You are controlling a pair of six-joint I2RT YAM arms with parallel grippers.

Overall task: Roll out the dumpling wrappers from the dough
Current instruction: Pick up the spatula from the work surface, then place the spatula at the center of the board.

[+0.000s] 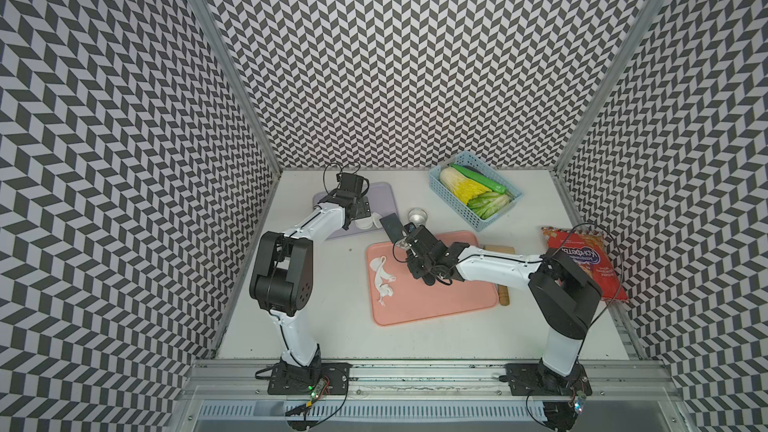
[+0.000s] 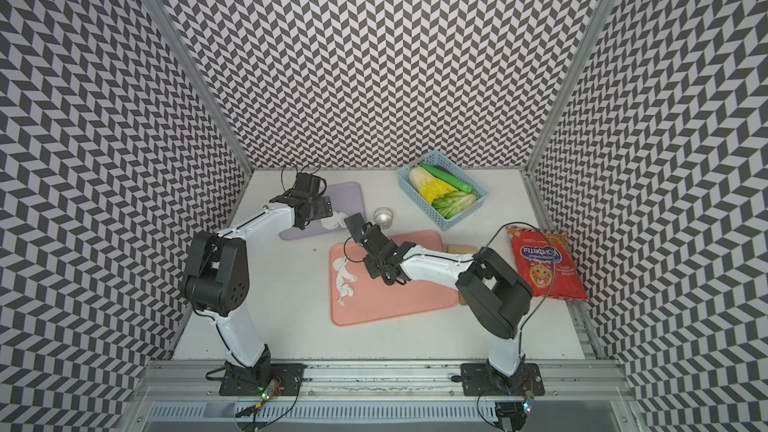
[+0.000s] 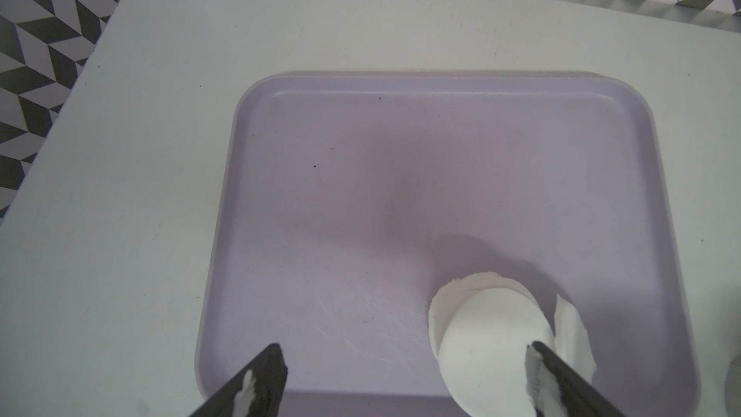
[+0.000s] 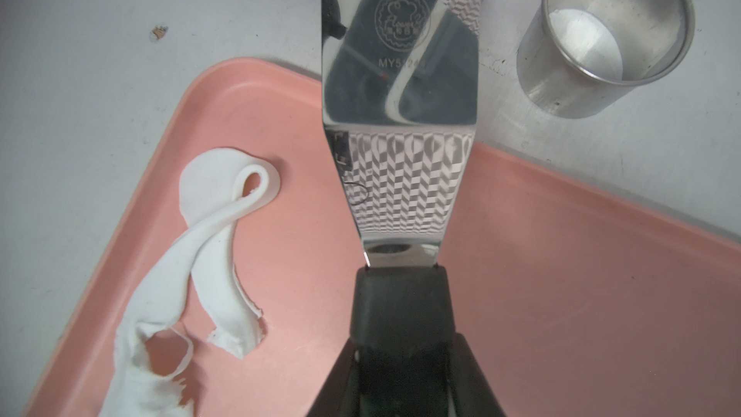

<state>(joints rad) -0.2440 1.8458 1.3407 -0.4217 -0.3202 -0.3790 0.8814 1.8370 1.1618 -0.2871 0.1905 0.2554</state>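
Two round white dumpling wrappers [image 3: 493, 334] lie overlapped on the purple tray [image 3: 361, 194], with a torn white piece beside them; both top views show them [image 1: 365, 223] [image 2: 332, 222]. My left gripper [image 3: 405, 351] hovers over that tray, open and holding nothing, with one finger in front of the upper wrapper. Ragged stringy dough [image 4: 192, 274] lies at the left end of the pink tray [image 1: 436, 301]. My right gripper [image 4: 401, 363] is shut on the black handle of a shiny metal spatula [image 4: 401, 74], whose blade points toward the purple tray.
A small metal ring cup [image 4: 601, 46] stands on the table just beyond the pink tray. A blue basket [image 1: 453, 205] of vegetables sits at the back right. A red snack bag [image 1: 582, 263] lies far right. A wooden rolling pin [image 1: 503, 297] lies partly under my right arm.
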